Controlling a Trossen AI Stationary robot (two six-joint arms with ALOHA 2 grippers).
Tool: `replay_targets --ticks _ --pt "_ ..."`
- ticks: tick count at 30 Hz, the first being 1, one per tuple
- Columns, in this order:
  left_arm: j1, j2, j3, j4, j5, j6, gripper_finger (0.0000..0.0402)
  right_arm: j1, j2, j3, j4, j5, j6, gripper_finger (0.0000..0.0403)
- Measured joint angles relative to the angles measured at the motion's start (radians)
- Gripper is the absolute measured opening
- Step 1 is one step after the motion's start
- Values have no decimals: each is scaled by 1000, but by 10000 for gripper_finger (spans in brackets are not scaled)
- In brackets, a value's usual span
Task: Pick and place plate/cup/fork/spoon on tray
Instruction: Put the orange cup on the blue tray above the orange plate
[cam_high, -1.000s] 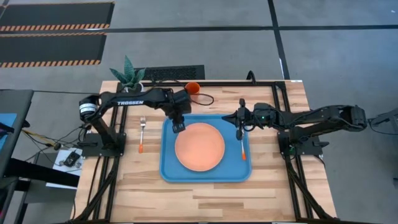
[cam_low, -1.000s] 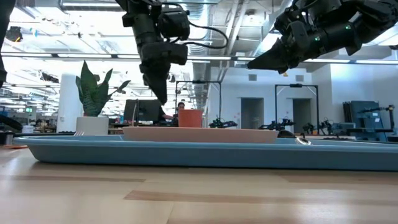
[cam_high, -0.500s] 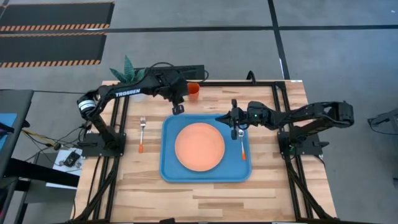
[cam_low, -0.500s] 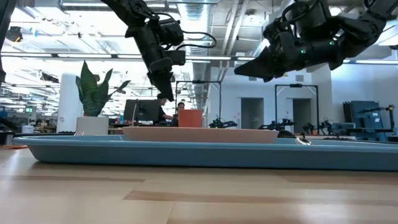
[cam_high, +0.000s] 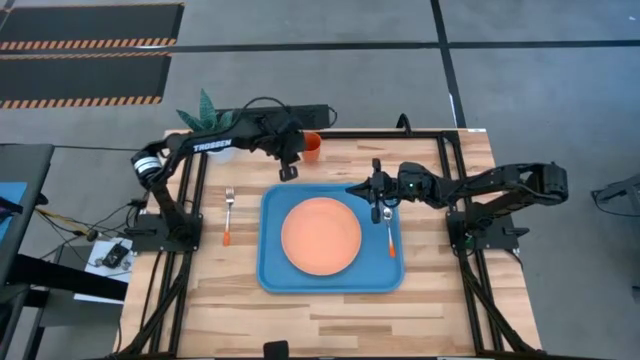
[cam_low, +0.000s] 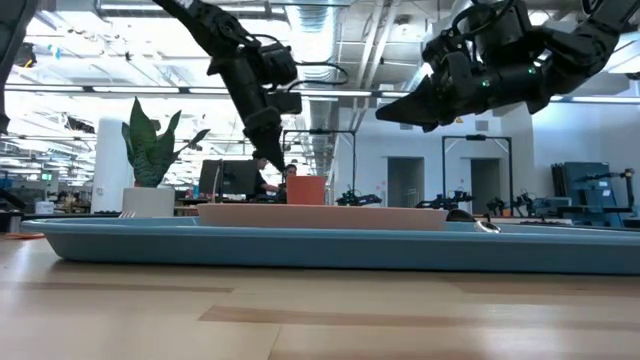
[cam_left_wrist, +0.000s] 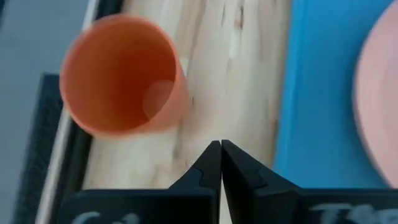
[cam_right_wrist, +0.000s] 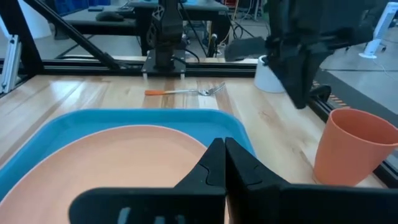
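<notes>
already set on the tray (cam_high: 272, 262): plate (cam_high: 320, 236) centred, spoon (cam_high: 389, 234) along its right rim. left pincer (cam_high: 288, 172) pressed together, hovering beside the cup (cam_high: 311, 146) near the surface's far edge. right pincer (cam_high: 377, 194) pressed together, empty, above the spoon. fork (cam_high: 228, 212) left of the tray, untouched.

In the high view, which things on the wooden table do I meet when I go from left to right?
fork → left rim of the tray → cup → plate → spoon
</notes>
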Motion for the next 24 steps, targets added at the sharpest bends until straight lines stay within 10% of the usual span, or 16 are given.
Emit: replay_targets --ticks 24 --pt "12 30 103 64 -67 197 135 1 0 0 9 -20 0 8"
